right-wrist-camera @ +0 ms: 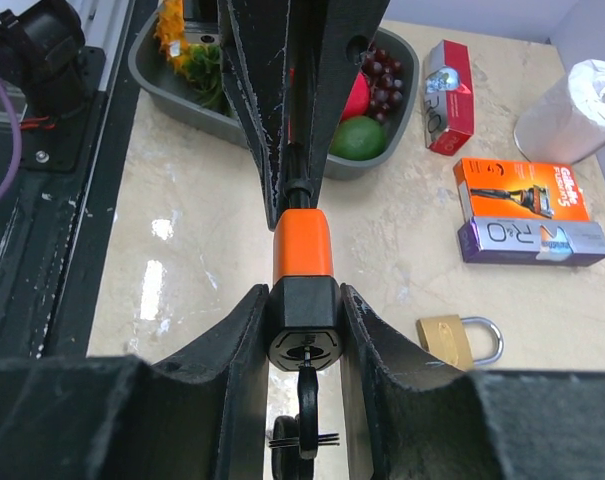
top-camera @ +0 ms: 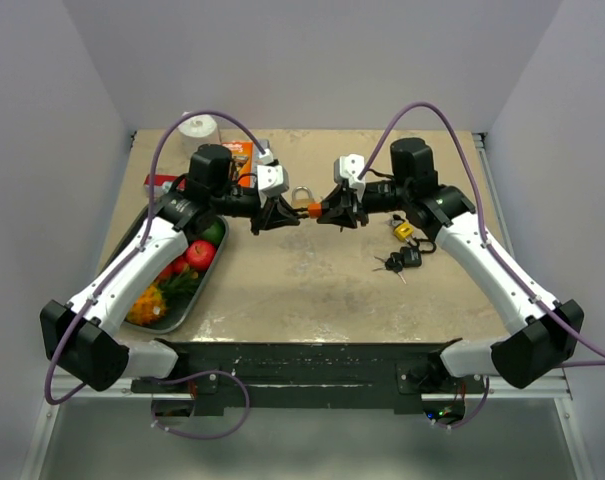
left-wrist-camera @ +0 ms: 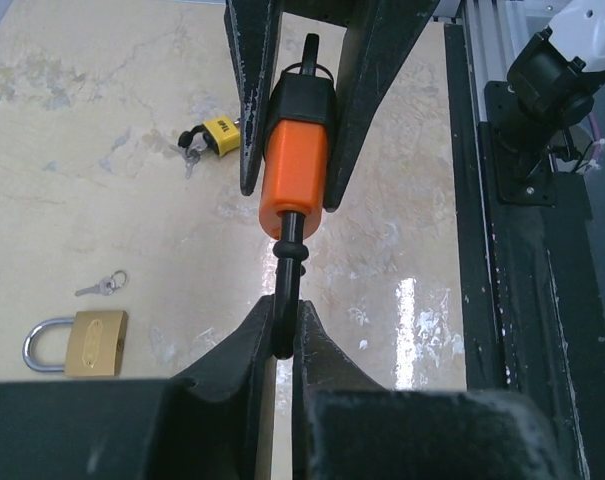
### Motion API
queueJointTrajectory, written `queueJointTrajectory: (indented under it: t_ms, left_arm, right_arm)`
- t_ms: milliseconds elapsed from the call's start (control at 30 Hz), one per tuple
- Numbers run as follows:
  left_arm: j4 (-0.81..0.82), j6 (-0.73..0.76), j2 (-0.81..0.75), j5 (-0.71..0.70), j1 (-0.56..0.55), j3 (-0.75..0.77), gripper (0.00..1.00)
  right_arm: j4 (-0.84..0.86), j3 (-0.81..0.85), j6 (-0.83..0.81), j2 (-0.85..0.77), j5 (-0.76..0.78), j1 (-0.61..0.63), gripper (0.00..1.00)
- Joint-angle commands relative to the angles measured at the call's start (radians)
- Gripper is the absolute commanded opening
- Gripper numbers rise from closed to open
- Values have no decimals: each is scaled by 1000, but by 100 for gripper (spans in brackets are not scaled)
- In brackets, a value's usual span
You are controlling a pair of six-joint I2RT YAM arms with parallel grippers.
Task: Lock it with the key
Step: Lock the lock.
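Above the tabletop (top-camera: 312, 290), the right end effector (right-wrist-camera: 304, 325) was clamped on the black base of the orange lock (right-wrist-camera: 302, 245). The left end effector (left-wrist-camera: 284, 335) was pressed onto its shackle (left-wrist-camera: 287, 290). The key (right-wrist-camera: 308, 395) sat in the keyhole, hanging down.

Beige marbled table (top-camera: 312, 290), glossy, with light glare beneath the left hand (top-camera: 287, 215). Plain pale walls (top-camera: 312, 60) beyond and flanking it. Black frame (top-camera: 312, 362) nearside.
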Motion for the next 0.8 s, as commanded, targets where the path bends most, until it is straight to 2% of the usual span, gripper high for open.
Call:
queueJointTrajectory:
  t_ms: [0, 200, 467, 500, 767]
  left_arm:
    - [200, -73, 10, 81, -84, 34, 0]
    - [296, -78, 16, 53, -140, 12, 0]
    - [397, -93, 50, 68, -181, 6, 0]
    - [450, -98, 53, 74, -181, -1, 0]
    - [550, -115, 56, 170, -193, -32, 0]
  right_arm:
    - [68, 5, -15, -2, -44, 90, 0]
    - [129, -7, 59, 7, -76, 116, 0]
    - [161, -10, 74, 21, -116, 150, 0]
    - [168, -11, 81, 21, -118, 153, 0]
    - [203, -41, 67, 15, -136, 171, 0]
